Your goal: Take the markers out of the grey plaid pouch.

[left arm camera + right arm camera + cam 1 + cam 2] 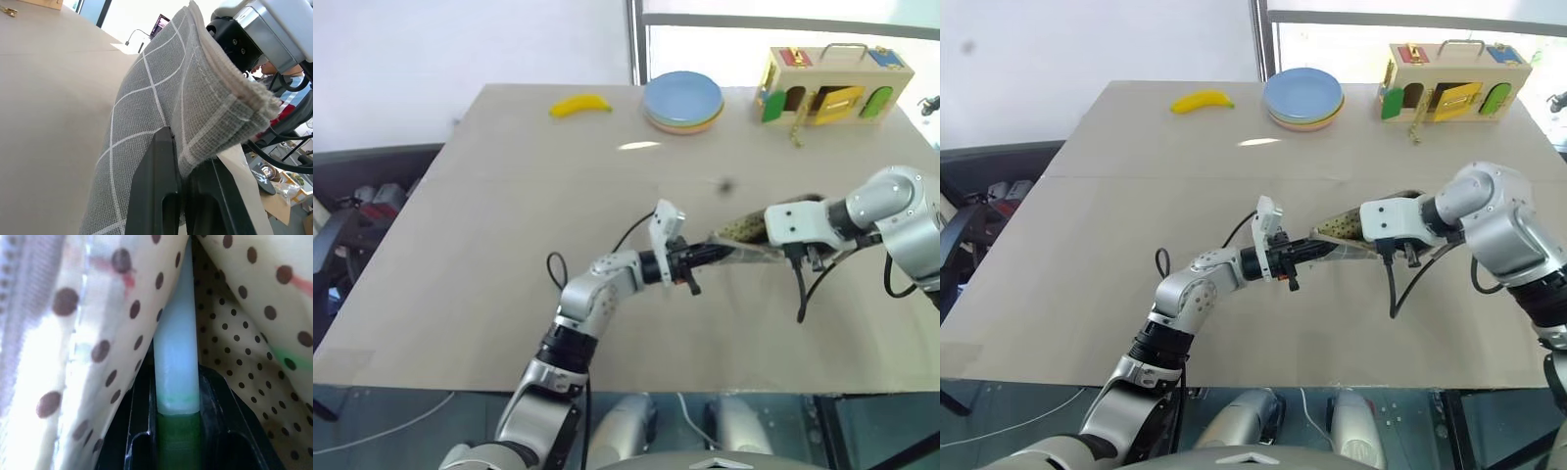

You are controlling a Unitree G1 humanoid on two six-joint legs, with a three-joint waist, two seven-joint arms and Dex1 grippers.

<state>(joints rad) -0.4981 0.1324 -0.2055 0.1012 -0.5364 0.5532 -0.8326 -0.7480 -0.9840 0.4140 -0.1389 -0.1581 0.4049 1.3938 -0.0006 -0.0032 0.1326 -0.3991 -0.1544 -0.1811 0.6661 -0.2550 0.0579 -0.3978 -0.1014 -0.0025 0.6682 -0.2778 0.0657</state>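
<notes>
green marker (176, 382): pinched between right gripper (177, 396) fingers, inside the dotted lining | grey plaid pouch (161, 112): held above the table (509, 245), stretched between both grippers | left gripper (183, 196): clamped on pouch's closed end | right gripper reaches into its open mouth | banana (580, 104), plates (682, 102): well beyond both grippers

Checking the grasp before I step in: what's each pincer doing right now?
Left pincer: closed on the pouch edge.
Right pincer: closed on a pale green marker inside the pouch.
</notes>
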